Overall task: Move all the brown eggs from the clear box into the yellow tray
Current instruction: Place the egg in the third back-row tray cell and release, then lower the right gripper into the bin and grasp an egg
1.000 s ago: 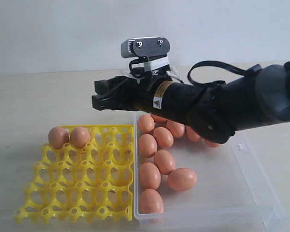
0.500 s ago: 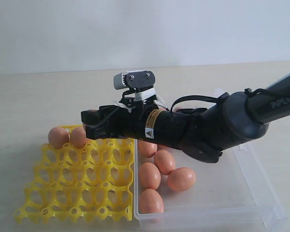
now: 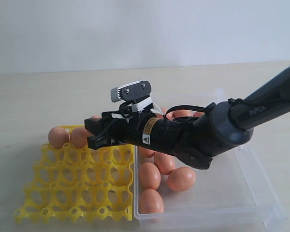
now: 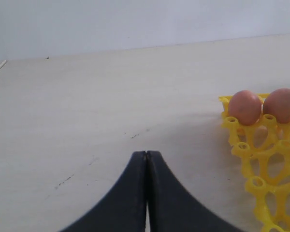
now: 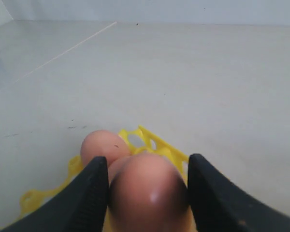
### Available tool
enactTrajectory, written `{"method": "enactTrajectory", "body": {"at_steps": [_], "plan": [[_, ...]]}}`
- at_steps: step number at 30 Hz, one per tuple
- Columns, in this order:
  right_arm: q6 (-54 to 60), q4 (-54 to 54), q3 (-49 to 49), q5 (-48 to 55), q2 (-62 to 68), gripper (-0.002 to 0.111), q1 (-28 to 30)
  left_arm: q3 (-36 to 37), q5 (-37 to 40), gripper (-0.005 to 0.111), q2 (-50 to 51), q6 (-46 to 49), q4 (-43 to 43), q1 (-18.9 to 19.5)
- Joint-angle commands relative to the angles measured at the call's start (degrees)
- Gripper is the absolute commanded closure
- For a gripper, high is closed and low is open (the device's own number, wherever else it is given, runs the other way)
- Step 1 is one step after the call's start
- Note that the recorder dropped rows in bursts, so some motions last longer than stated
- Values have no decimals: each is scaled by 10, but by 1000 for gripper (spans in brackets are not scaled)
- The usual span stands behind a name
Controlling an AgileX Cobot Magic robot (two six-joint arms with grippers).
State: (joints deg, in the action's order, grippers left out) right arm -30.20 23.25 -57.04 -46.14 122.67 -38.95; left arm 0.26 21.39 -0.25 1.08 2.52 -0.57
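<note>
My right gripper [image 3: 94, 133] reaches across from the right and hangs just over the back row of the yellow tray [image 3: 77, 186]. In the right wrist view this gripper [image 5: 147, 166] is shut on a brown egg [image 5: 147, 191], one finger on each side. Two brown eggs [image 3: 58, 137] [image 3: 79, 137] sit in the tray's back-left cups. Several more eggs [image 3: 150, 175] lie in the clear box [image 3: 261, 195] to the tray's right, some hidden under the arm. The left gripper [image 4: 146, 153] is shut and empty, well above bare table beside the tray [image 4: 266, 164].
The right arm's black forearm [image 3: 193, 137] lies across the back half of the clear box. The front of the box's right half holds no eggs. Pale bare tabletop [image 3: 38, 96] stretches behind and to the left of the tray.
The right arm has come down with the egg in its fingers, from higher up to just over the tray's back row.
</note>
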Motion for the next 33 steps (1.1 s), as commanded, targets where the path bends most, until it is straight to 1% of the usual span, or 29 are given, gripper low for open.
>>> {"method": "enactTrajectory", "body": {"at_steps": [1, 4, 6, 9, 13, 14, 16, 18, 21, 23, 24, 26, 27, 28, 30, 31, 32, 33], "plan": [[29, -2, -17, 8, 13, 108, 0, -3, -1, 107, 2, 2, 2, 2], [68, -2, -20, 33, 14, 108, 0, -3, -1, 107, 2, 2, 2, 2], [83, -2, -20, 33, 14, 103, 0, -3, -1, 107, 2, 2, 2, 2], [88, -2, -20, 33, 14, 88, 0, -3, -1, 107, 2, 2, 2, 2], [88, -2, -20, 29, 14, 57, 0, -3, -1, 107, 2, 2, 2, 2], [88, -2, -20, 29, 11, 51, 0, -3, -1, 107, 2, 2, 2, 2], [91, -2, -20, 33, 7, 43, 0, -3, -1, 107, 2, 2, 2, 2], [96, -2, -20, 50, -1, 40, 0, -3, -1, 107, 2, 2, 2, 2], [97, 4, -20, 84, -25, 41, 1, -3, -1, 107, 2, 2, 2, 2], [97, 11, -20, 136, -63, 41, 1, -3, -1, 107, 2, 2, 2, 2], [97, 11, -20, 175, -91, 42, 1, -3, -1, 107, 2, 2, 2, 2], [96, 5, -20, 282, -155, 50, 1, -3, -1, 107, 2, 2, 2, 2], [96, -8, -20, 329, -183, 55, 1, -3, -1, 107, 2, 2, 2, 2], [97, -12, -20, 404, -223, 65, 1, -3, -1, 107, 2, 2, 2, 2], [97, -12, -23, 512, -273, 81, 1, -3, -1, 107, 2, 2, 2, 2], [95, -12, -23, 586, -304, 94, 1, -3, -1, 107, 2, 2, 2, 2], [92, -18, -23, 628, -319, 102, 1, -3, -1, 107, 2, 2, 2, 2], [90, -30, -23, 674, -335, 108, 1, -3, -1, 107, 2, 2, 2, 2]]}}
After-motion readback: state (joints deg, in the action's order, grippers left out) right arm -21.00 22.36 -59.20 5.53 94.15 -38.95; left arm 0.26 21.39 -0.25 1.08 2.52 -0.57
